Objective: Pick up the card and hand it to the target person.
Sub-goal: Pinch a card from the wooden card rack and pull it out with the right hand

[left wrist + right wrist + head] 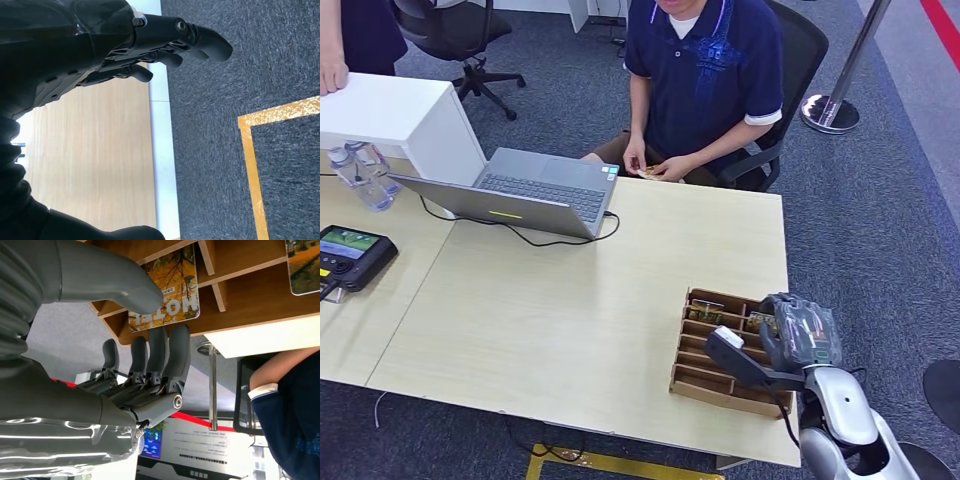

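A wooden slotted card box (697, 372) sits at the table's near right corner with cards (709, 311) standing in its slots. My right hand (794, 338) hovers over the box's right end. In the right wrist view its thumb (124, 287) lies against a yellow autumn-picture card (170, 285) in a slot, while the fingers (158, 352) stand spread just outside the box wall (245, 315). My left hand (151, 50) hangs beside the table edge, fingers stretched out and holding nothing. A seated person in a navy polo (709, 70) across the table holds a small card (650, 172).
An open laptop (539, 190) with its cable, a black controller (350, 255), a plastic bottle (361, 178) and a white box (395, 115) occupy the table's far left. A second person's hand (331, 72) rests on the white box. A stanchion base (832, 112) stands on the carpet.
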Tool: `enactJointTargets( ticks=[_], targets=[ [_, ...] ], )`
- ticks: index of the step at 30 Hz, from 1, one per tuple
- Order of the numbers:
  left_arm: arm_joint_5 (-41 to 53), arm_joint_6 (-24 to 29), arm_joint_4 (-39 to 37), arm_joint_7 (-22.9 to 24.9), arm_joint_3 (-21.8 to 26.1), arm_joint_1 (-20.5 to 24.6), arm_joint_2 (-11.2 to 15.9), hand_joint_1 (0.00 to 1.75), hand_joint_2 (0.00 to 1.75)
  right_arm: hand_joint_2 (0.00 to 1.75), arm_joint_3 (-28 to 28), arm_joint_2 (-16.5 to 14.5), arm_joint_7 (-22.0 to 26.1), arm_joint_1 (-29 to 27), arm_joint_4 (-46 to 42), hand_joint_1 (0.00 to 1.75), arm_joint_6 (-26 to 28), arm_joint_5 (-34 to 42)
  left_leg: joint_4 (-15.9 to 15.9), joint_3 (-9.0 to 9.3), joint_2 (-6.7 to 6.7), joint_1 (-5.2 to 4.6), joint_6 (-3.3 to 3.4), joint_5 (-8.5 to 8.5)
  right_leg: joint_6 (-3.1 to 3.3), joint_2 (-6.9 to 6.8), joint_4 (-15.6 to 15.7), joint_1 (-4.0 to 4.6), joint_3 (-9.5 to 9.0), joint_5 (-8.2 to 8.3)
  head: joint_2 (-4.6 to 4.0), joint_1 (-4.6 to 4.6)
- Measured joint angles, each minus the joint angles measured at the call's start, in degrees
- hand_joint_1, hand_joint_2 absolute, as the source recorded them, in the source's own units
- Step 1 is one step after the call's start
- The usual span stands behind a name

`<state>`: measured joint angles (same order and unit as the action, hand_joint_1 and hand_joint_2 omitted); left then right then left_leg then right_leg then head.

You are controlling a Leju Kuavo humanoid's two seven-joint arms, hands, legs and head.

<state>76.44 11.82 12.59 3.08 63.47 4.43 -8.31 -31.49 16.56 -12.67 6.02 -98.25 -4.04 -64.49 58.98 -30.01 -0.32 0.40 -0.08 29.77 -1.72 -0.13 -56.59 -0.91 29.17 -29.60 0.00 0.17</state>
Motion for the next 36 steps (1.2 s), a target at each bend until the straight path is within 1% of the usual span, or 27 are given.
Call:
enactJointTargets(
  ticks=[2,4,7,10,14,18,22,25,28,29,36],
  targets=[
    [0.0,0.0,0.0,0.0,0.0,0.0,0.0,0.00,1.75,1.75,0.0,0.2,0.1,0.0,0.0,1.19,0.1,0.2,0.0,0.00,0.00,0.00,0.00,0.00,0.00,0.00,0.0,0.00,0.00,0.00,0.00,-0.01],
    [0.0,0.0,0.0,0.0,0.0,0.0,0.0,0.00,1.75,1.75,0.0,0.3,0.3,0.0,0.0,1.17,0.1,0.4,0.0,0.00,0.00,0.00,0.00,0.00,0.00,0.00,0.0,0.00,0.00,0.00,0.00,-0.01],
    [0.0,0.0,0.0,0.0,0.0,0.0,0.0,0.00,1.75,1.75,0.0,0.4,0.3,0.0,0.0,1.23,0.2,0.6,0.0,0.00,0.00,0.00,0.00,0.00,0.00,0.00,0.0,0.00,0.00,0.00,0.00,-0.01],
    [0.0,0.0,0.0,-0.1,0.0,0.0,0.0,0.00,1.75,1.75,-0.1,0.5,0.4,0.0,0.0,1.22,0.2,0.7,0.0,0.00,0.00,0.00,0.00,0.00,0.00,0.00,0.0,0.00,0.00,0.00,0.00,-0.01],
    [0.0,0.0,0.0,-0.2,0.0,0.0,0.0,0.00,1.75,1.75,-0.1,0.6,0.4,0.0,0.0,1.13,0.2,0.7,0.0,0.00,0.00,0.00,0.00,0.00,0.00,0.00,0.0,0.00,0.00,0.00,0.00,-0.01],
    [0.0,0.0,0.0,-0.2,0.0,0.0,0.0,0.00,1.75,1.75,-0.2,0.6,0.4,0.1,0.1,1.19,0.2,0.8,0.0,0.00,0.00,0.00,0.00,0.00,0.00,0.00,0.0,0.00,-0.01,0.00,0.00,0.00],
    [-0.2,0.0,0.0,-0.2,0.0,0.0,0.0,0.00,1.75,1.75,-0.2,0.5,0.5,0.3,0.4,1.20,0.2,0.9,0.0,-0.01,0.00,0.00,0.00,0.00,0.00,0.00,0.0,0.00,-0.01,0.00,0.00,-0.01],
    [-0.3,0.0,0.0,-0.2,0.0,0.0,0.0,0.00,1.75,1.75,-0.2,0.5,0.5,0.5,0.7,1.31,0.2,0.9,0.0,-0.01,0.00,0.00,0.00,0.00,0.00,0.00,0.0,0.00,-0.01,0.00,0.00,-0.01],
    [-0.3,0.0,0.0,-0.1,0.0,0.0,0.0,0.00,1.75,1.75,-0.2,0.5,0.5,0.6,0.9,1.50,0.2,0.9,0.0,-0.01,0.00,0.00,0.00,0.00,0.00,0.00,0.0,0.00,-0.01,0.00,0.00,-0.01],
    [-0.3,0.0,0.0,-0.1,0.0,0.0,0.0,0.00,1.75,1.75,-0.2,0.5,0.6,0.6,0.9,1.53,0.2,0.9,0.0,-0.01,0.00,0.00,0.00,0.00,0.00,0.00,0.0,0.00,-0.01,0.00,0.00,-0.01],
    [-0.3,0.0,0.0,0.0,0.0,0.0,0.0,0.00,1.75,1.75,-0.3,0.5,0.7,0.8,1.2,1.53,0.2,0.9,0.0,0.01,0.00,0.00,0.00,0.00,0.00,0.00,0.0,0.00,-0.02,0.00,0.00,-0.01]
  ],
)
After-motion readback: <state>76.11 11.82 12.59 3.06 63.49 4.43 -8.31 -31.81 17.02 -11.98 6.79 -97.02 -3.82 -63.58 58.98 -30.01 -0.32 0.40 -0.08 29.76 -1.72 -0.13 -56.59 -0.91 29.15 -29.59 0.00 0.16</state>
